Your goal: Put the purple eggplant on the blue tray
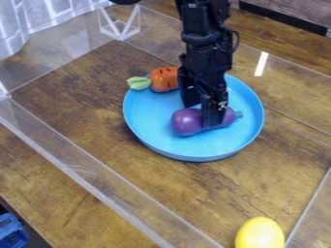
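The purple eggplant [195,121] lies on its side inside the blue tray [168,140], its bulbous end toward the front left. My gripper [204,100] hangs straight down over the eggplant's far end with its black fingers spread open and nothing between them. The arm hides part of the tray's back rim.
An orange carrot with green leaves [158,79] rests at the tray's back-left rim. A yellow lemon-like toy [258,234] sits near the front right. Clear plastic walls [58,145] border the wooden table on the left and front.
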Robot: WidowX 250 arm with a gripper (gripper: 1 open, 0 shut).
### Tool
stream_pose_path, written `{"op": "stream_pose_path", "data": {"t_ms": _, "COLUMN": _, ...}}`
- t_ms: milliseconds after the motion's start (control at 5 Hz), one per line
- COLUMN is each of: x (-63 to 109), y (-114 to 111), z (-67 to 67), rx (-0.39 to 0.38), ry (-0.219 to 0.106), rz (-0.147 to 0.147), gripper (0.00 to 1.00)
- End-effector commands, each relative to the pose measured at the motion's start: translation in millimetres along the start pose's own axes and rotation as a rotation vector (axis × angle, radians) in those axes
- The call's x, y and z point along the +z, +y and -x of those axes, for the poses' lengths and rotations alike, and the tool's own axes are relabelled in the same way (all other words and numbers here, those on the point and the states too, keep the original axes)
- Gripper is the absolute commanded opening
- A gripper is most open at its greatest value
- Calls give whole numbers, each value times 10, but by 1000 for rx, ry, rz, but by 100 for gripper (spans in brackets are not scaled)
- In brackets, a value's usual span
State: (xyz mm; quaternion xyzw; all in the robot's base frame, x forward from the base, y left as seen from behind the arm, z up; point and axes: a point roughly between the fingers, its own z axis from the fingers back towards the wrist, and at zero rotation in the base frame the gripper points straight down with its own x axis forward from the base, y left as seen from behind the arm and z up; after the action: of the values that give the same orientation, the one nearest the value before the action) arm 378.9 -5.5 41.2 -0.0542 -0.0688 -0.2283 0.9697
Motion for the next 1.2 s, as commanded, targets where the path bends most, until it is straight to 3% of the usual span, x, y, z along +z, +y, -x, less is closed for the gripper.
{"op": "stream_pose_path", "data": {"t_ms": 0, "x": 195, "y": 149, "z": -96, "rx": 21, "ry": -59, "rz": -34, "gripper": 0}}
{"op": "stream_pose_path", "data": {"t_ms": 200, "x": 161, "y": 189, "z": -137, "rx": 29, "ry": -67, "rz": -32, "gripper": 100}}
{"op": "stream_pose_path", "data": {"t_ms": 1000, "x": 45, "y": 366, "z": -279, "rx": 62, "ry": -87, "rz": -20, "gripper": 100}}
